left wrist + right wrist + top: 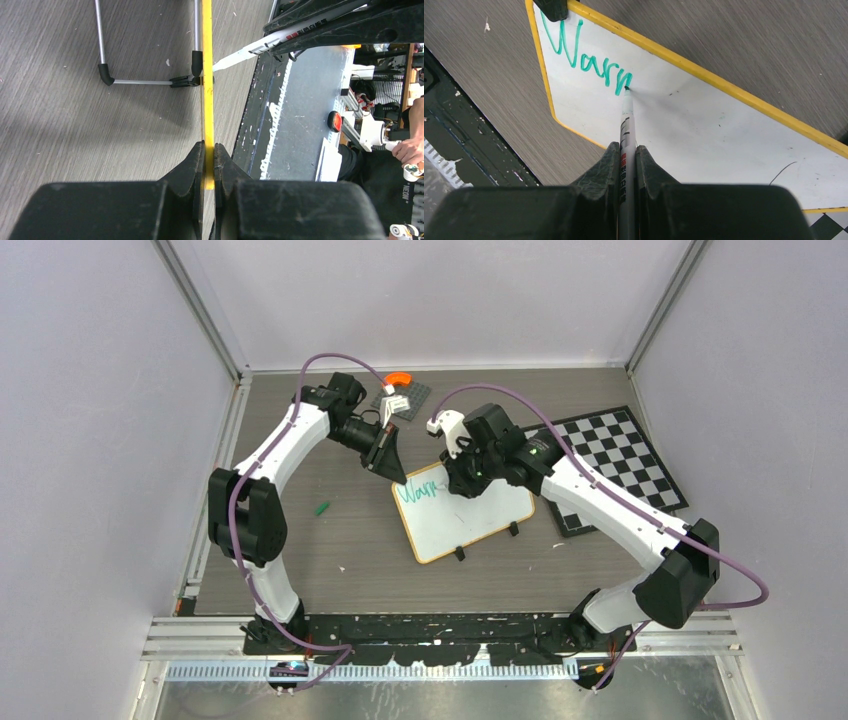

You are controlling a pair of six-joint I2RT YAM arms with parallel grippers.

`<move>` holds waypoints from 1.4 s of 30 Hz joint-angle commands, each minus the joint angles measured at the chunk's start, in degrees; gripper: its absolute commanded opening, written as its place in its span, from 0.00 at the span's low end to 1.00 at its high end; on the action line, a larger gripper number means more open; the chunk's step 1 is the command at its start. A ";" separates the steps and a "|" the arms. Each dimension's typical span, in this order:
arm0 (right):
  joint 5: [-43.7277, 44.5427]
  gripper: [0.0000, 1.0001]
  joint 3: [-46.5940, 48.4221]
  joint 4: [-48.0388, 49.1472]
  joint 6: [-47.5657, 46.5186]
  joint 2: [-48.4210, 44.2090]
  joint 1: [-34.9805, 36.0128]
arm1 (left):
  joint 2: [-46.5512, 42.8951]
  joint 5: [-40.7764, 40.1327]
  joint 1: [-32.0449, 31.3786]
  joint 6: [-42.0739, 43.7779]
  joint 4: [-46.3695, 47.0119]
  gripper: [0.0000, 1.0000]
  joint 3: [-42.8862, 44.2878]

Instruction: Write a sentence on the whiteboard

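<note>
The whiteboard (470, 520) lies slanted on the table, white with a yellow-orange frame. My left gripper (398, 476) is shut on its far left corner; in the left wrist view the frame edge (207, 95) runs straight between the closed fingers of this gripper (209, 146). My right gripper (626, 146) is shut on a white marker (626, 117), hovering over the board's upper part (462, 485). The marker's green tip touches the board (704, 125) at the end of the sentence (584, 57), green letters reading about "Warn". The lettering (420, 490) also shows from above.
A black-and-white checkerboard (615, 465) lies right of the board, partly under my right arm. A small green cap (322, 508) lies on the table to the left. A grey plate (412, 392) with an orange piece (398, 376) sits at the back. The board's wire stand (145, 81) shows underneath.
</note>
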 commanded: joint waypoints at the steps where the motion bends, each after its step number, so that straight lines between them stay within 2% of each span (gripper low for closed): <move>1: 0.87 0.00 -0.42 1.38 -0.80 -1.03 -0.33 | -2.67 2.60 -0.88 0.00 -1.09 0.00 -0.41; 15: 1.99 0.00 4.44 1.28 -1.33 0.45 -0.54 | -2.93 2.52 -0.88 0.06 -1.00 0.00 -0.58; 24: 3.15 0.00 1.20 1.31 -1.85 -0.93 -1.27 | -2.82 2.47 -0.88 0.09 -1.00 0.00 -0.51; 33: 0.30 0.00 -1.78 0.94 -1.05 -1.49 -1.26 | -2.65 2.68 -0.88 0.03 -0.98 0.00 -0.45; 42: -0.30 0.00 3.30 -0.28 -1.13 -2.54 -1.25 | -2.93 2.54 -0.88 0.04 -1.01 0.00 -0.67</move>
